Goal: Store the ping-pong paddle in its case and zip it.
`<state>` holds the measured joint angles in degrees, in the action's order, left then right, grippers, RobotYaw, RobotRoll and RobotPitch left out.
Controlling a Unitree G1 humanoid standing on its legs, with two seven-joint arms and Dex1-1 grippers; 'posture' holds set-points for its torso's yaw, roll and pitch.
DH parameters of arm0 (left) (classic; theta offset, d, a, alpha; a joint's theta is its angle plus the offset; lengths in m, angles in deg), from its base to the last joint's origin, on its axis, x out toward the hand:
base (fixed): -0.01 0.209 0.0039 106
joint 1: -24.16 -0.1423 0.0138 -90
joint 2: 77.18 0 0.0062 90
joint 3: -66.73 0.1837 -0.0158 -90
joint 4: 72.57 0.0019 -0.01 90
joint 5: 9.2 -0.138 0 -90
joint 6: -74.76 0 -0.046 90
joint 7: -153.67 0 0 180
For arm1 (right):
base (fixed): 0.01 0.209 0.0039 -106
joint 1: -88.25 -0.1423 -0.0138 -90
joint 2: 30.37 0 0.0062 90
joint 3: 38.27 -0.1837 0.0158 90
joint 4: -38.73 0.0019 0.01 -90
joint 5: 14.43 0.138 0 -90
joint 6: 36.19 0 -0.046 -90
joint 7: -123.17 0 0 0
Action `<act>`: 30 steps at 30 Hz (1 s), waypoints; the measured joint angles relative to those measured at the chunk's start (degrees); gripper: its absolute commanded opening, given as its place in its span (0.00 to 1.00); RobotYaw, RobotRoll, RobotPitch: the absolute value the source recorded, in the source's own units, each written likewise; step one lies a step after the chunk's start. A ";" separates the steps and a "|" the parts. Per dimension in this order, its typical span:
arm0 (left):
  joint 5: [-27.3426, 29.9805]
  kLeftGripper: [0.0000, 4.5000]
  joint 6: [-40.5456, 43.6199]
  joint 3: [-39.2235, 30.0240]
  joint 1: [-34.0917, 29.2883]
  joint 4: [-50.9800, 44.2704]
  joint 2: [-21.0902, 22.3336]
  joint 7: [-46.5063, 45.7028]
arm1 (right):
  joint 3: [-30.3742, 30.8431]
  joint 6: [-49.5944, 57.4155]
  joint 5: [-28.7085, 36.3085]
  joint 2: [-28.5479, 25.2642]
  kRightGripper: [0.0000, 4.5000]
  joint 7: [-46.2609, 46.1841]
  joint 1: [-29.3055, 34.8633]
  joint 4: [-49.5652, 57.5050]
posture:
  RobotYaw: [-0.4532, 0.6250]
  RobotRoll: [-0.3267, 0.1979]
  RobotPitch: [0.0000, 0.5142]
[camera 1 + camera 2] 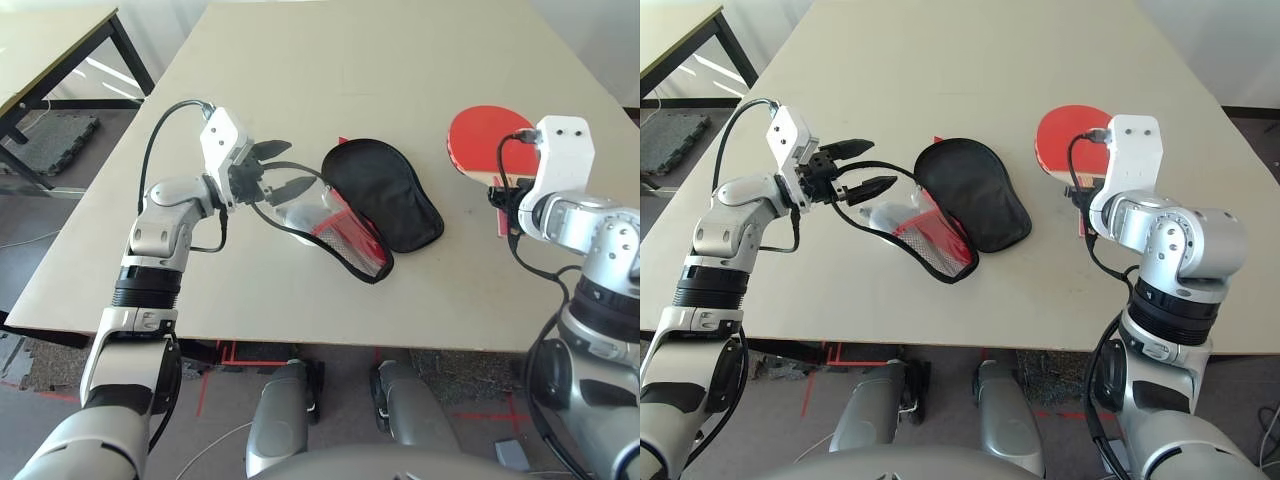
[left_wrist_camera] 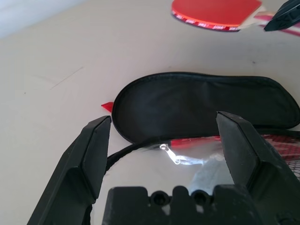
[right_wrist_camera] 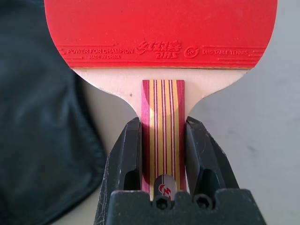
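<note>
1. Ping-pong paddle storage turns on one relation here: the case lies to the left of the paddle, so you will have to carry the paddle leftward across the table [image 1: 300, 60].
2. On the left, your left gripper [image 1: 283, 168] stands spread wide with nothing between its fingers, hovering just left of the case [image 1: 385, 195] by the raised near flap.
3. In the middle, the case lies unzipped, black lining up, its long axis slanting from far-left to near-right; the red flap with clear plastic sits on its near-left side.
4. On the right, your right gripper [image 3: 161, 154] is clamped on the striped handle of the ping-pong paddle [image 1: 483, 135]. Its red blade points away from you, well right of the case.
5. Judged from this, the right arm does the insertion; you would need to turn the blade toward the case's round end.
</note>
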<state>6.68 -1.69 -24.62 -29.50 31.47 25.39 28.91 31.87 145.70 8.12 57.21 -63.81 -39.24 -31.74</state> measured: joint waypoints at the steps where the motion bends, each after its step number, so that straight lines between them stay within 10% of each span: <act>1: 0.00 1.00 0.28 -0.06 -0.33 -0.21 0.28 -0.17 | 0.67 0.00 -0.27 0.57 0.24 0.17 -0.35 -0.14 | 0.47 0.62 0.24; 30: 0.87 1.00 3.26 -2.17 -4.24 -4.67 2.26 -4.87 | 23.87 -9.17 -4.75 2.22 0.24 13.96 -2.65 -14.19 | 0.52 0.62 0.26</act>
<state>7.55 1.57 -26.79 -33.74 26.80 27.65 24.04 55.74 136.54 3.37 59.43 -49.85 -41.89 -45.92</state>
